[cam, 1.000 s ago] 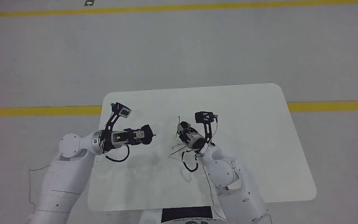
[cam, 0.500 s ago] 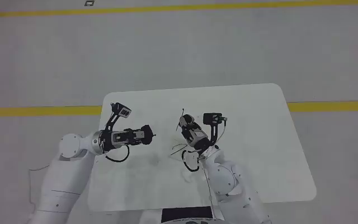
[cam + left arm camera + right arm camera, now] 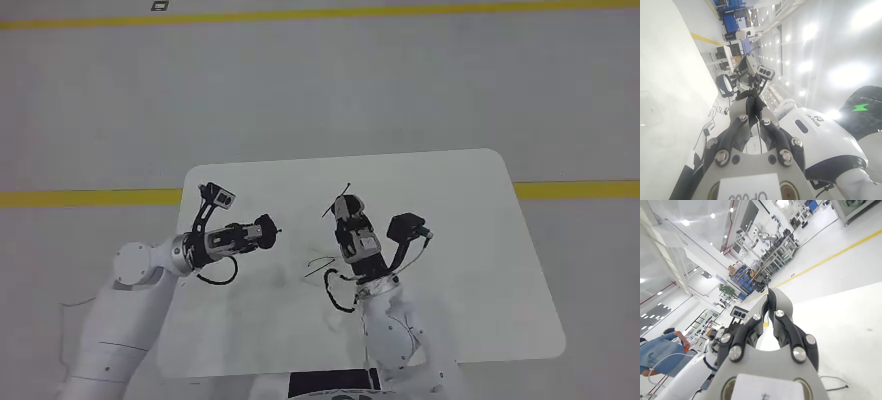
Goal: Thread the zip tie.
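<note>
From the top view, both claws hang above the table (image 3: pixel 470 200), and neither touches it. The left claw (image 3: pixel 270 233) is over the left half and points toward the right edge. The right claw (image 3: pixel 343 203) is near the middle, a little closer to the far edge, and points toward that far edge. It is closed on the zip tie (image 3: pixel 343 189), whose free end sticks out of the tips as a thin dark line. The long axis of this line runs roughly toward the far edge. The two claws are apart, with bare table between them. Some thin dark lines (image 3: pixel 320 265) lie below the right claw, and we cannot tell what they are.

In the left wrist view, the fingers of the left claw (image 3: pixel 751 97) are pressed together on a black strand (image 3: pixel 758 132), which runs back between them. We cannot tell whether this strand is part of the same tie. The right claw (image 3: pixel 745 64) stands almost straight ahead, apart from it.

In the right wrist view, the right claw (image 3: pixel 770 294) is closed, and the zip tie (image 3: pixel 767 286) rises out of the fingertips, thin and nearly straight.

We judge that the coming move depends on this axis. The free end points to the far edge, while the left claw lies to its side. The right wrist must therefore turn the end toward the left claw before the two can meet.
</note>
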### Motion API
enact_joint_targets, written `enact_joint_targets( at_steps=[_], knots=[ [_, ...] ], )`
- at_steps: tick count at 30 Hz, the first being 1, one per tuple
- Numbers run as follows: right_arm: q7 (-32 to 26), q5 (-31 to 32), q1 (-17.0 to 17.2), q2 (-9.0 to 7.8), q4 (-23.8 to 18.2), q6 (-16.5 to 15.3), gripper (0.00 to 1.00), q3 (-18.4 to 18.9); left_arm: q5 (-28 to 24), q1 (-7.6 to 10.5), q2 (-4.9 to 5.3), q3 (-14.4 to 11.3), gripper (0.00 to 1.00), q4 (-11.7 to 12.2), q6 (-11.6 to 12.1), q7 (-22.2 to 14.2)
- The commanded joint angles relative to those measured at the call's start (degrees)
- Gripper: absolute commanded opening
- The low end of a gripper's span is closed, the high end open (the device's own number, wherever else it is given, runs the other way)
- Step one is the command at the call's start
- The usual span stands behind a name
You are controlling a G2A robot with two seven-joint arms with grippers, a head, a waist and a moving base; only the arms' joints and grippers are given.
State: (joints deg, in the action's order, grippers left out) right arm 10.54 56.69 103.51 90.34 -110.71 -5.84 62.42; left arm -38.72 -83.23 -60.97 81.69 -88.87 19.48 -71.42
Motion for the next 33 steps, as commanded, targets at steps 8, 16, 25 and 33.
enact_joint_targets(
  at_steps=[8,16,25,33],
  knots=[
    [5.2,2.1,-1.0,-1.57,1.8,0.8,0.0,-3.0,0.9,-0.29,-1.0,-1.5,0.0,1.5,0.0,3.0],
    [4.5,1.7,-1.8,-2.23,1.9,1.9,0.0,-4.2,1.8,-0.27,-1.27,-1.9,0.0,1.5,0.0,3.3],
    [6.5,2.5,-2.0,-2.32,1.9,2.5,0.0,-4.0,2.1,-0.73,-1.43,-3.2,0.0,0.7,0.0,5.5],
    [10.0,7.7,-2.9,-2.9,3.9,3.7,0.0,-6.7,3.3,-0.91,-2.29,-4.3,0.0,-0.4,0.0,7.9]
  ],
)
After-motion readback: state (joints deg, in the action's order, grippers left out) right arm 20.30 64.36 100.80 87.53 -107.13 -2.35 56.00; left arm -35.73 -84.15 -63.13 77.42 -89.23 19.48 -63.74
